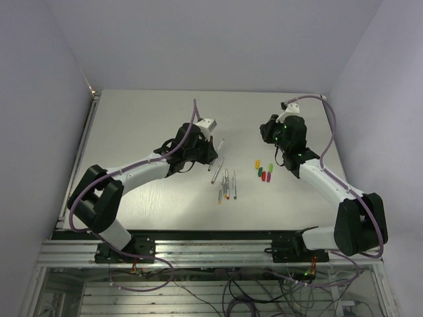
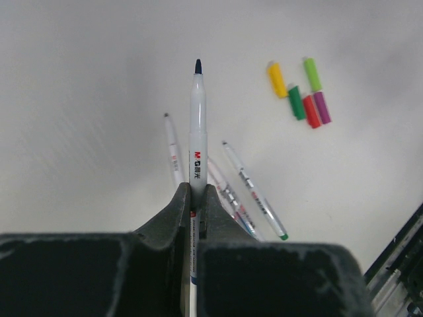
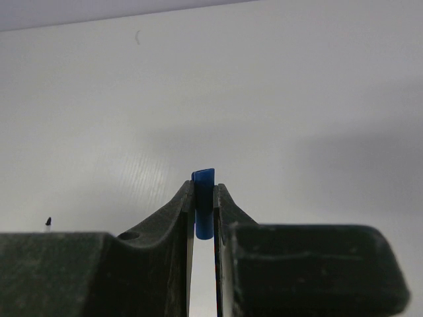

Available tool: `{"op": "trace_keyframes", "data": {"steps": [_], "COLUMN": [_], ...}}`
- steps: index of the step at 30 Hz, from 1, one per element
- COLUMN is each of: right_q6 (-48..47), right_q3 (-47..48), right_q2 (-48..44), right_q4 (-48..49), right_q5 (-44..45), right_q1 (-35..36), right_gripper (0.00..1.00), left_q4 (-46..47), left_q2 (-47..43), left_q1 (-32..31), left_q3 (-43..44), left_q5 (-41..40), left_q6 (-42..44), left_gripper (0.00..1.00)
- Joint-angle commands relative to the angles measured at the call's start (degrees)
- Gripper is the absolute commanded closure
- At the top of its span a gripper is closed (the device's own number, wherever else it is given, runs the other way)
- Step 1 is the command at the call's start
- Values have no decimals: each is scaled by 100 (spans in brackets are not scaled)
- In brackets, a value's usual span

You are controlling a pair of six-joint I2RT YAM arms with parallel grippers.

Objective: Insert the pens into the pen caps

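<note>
1. Grip, left side: left gripper (image 2: 197, 195) is clamped narrow on the barrel of a pen (image 2: 197, 125). The pen's dark blue tip points straight ahead, away from the wrist, and it sits above the loose pens (image 2: 254, 191).
2. Left arm (image 1: 142, 168) is stretched from its base toward table (image 1: 132, 119) centre with the forearm low. Its wrist is just left of the loose pens.
3. Grip, right side: right gripper (image 3: 203, 198) is pinched almost closed on the blue cap (image 3: 203, 177). The cap stands upright between the fingers, its top poking past the fingertips.
4. Right arm (image 1: 324, 181) rises from its base at the right with the elbow bent. Its wrist is over the right half of the table, beyond the caps (image 1: 264, 172).
5. The caps lie in a tight cluster on the table: yellow, light green, dark green, red and magenta. They are between the two wrists, nearer the right arm.
6. Loose pens lie in a rough fan near table centre, beside the caps but apart from them.
7. The grippers are well apart. Pen and blue cap are not touching.
</note>
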Motion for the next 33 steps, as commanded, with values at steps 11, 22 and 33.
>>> {"op": "trace_keyframes", "data": {"steps": [11,22,33], "right_q6": [888,2124,2897], "right_q3": [-1452,-2124,-2211], "right_q2": [-744,-538,184], "right_q4": [3318,5650,7289], "right_q5": [-574,-582,-1199], "right_q1": [27,27,25], "right_gripper": [100,100,100], "left_q4": [2197,2589,2894], "left_q2": [-186,-168,-142], "left_q1": [-406,-599,-630], "left_q3": [-122,-162,-208], "left_q5": [667,727,945], "left_q6": [-430,-382,-530], "left_gripper": [93,93,93]}}
